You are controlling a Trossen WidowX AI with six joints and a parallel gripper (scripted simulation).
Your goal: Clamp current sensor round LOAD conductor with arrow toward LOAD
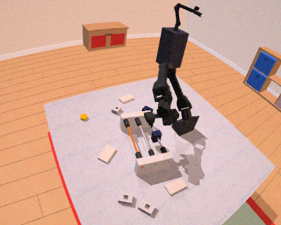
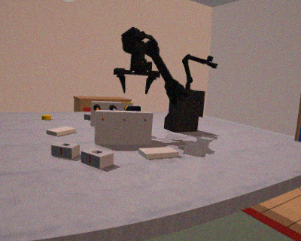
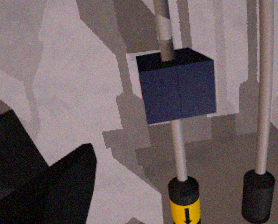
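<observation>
The sensor, a dark blue block (image 1: 156, 136) (image 2: 133, 108) (image 3: 177, 92), sits around the conductor nearest the robot base. In the wrist view its halves meet at a thin seam, and the conductor (image 3: 178, 150) passes through it. It looks closed; its arrow cannot be seen and the latch cannot be made out. A yellow band (image 3: 185, 210) with a black arrow is on the black end sleeve of that conductor; no LOAD lettering is readable. My gripper (image 2: 135, 93) is open and empty, raised above the sensor. One dark finger shows at the lower left of the wrist view.
Two pale end blocks (image 1: 154, 163) (image 2: 123, 128) hold the conductors, including an orange one (image 1: 132, 140) and a pale middle one (image 1: 145, 137) (image 3: 264, 100). Pale slabs, small grey blocks and a yellow disc (image 1: 83, 117) (image 2: 46, 117) lie around. Another dark blue piece (image 1: 147, 108) is beyond the rear block.
</observation>
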